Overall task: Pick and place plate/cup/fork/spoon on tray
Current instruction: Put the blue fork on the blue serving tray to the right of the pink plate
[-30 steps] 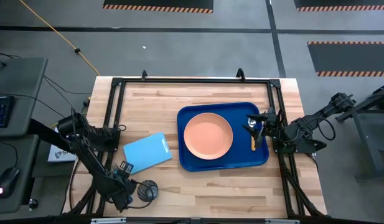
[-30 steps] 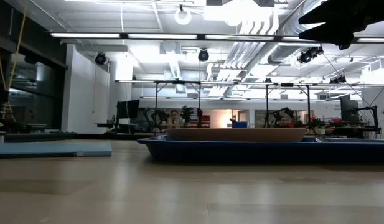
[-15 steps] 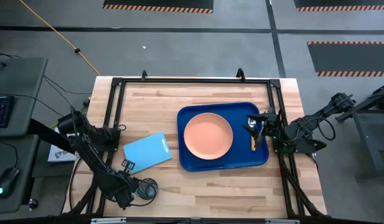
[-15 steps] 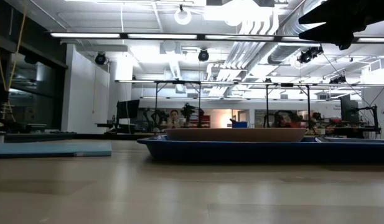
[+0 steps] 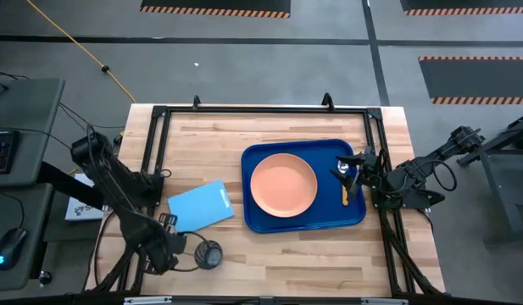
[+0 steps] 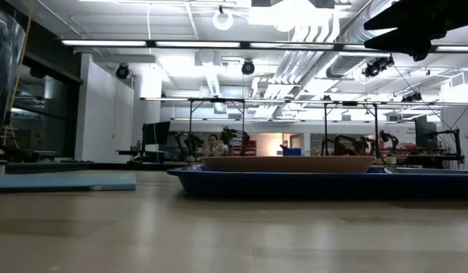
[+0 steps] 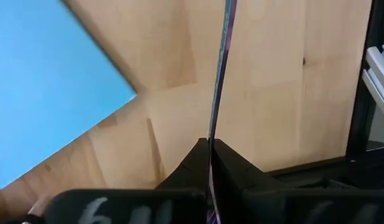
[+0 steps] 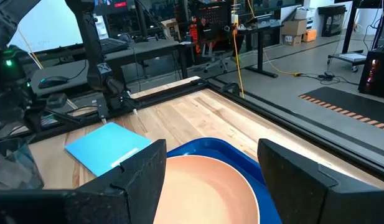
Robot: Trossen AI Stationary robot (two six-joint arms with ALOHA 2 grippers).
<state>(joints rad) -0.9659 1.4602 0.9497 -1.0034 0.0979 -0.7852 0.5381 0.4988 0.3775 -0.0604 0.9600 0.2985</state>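
The dark blue tray [image 5: 303, 187] lay on the right half of the wooden table [image 5: 269, 127], and everything else sat around it. The peach-orange plate [image 5: 283, 185] rested inside the tray, left of its centre. The spoon [image 5: 344, 182], silver bowl and orange-yellow handle, lay in the tray along its right side, beside the plate but apart from it. The right gripper [image 5: 358, 175] hung over that right edge just by the spoon, its fingers [image 8: 291, 180] spread wide and holding nothing. Left of the tray, on bare wood, lay a light-blue sheet [image 5: 200, 206]. Farther toward the table's near left corner the small clear cup [image 5: 209, 254] hung above the wood, well apart from the tray. The left gripper [image 5: 166, 241] held it up, its fingers [image 7: 241, 174] pressed together on the cup's thin wall, which stood out edge-on above the wood.
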